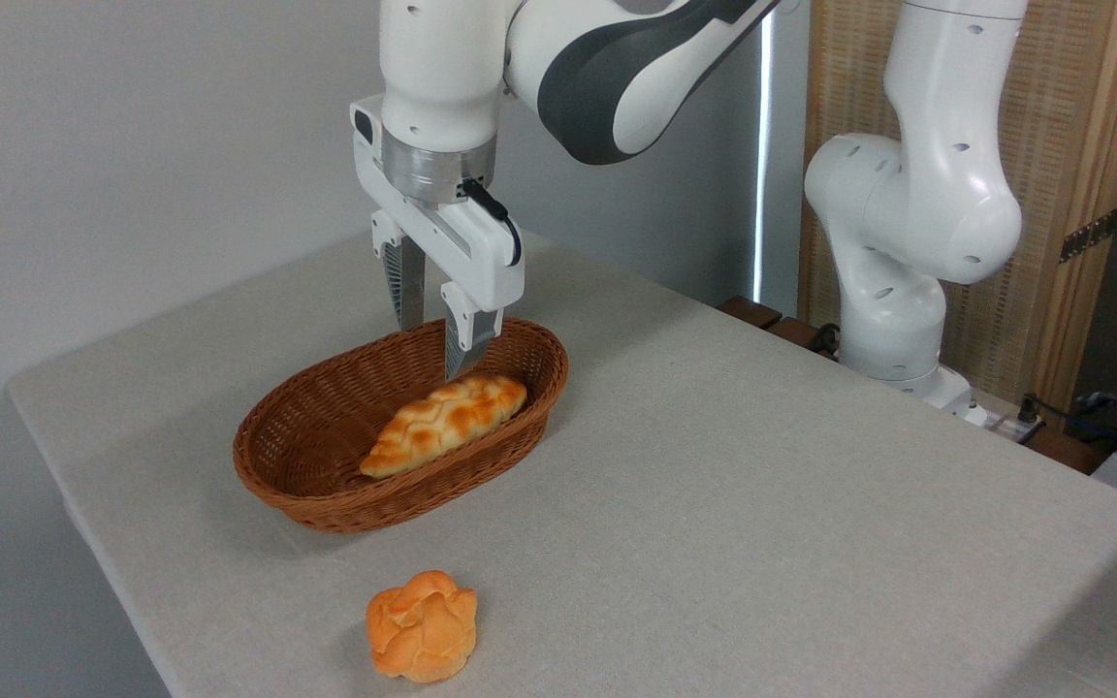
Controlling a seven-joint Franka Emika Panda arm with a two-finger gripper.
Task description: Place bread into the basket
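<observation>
The end effector (432, 334) hangs in the upper middle of the frame, fingers spread apart and gripping nothing, just above the far rim of the basket (326, 504). The bread (444, 425) lies inside the basket, along its near wall. A small round bun (422, 625) sits alone on the desk (762, 504) at lower centre, well apart from the basket.

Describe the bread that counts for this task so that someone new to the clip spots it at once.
On the grey-clothed table, find the oval wicker basket under the open gripper. The braided loaf lies inside it, along the near wall. It is long, pointed and golden; the round orange bun sits outside on the cloth.
</observation>
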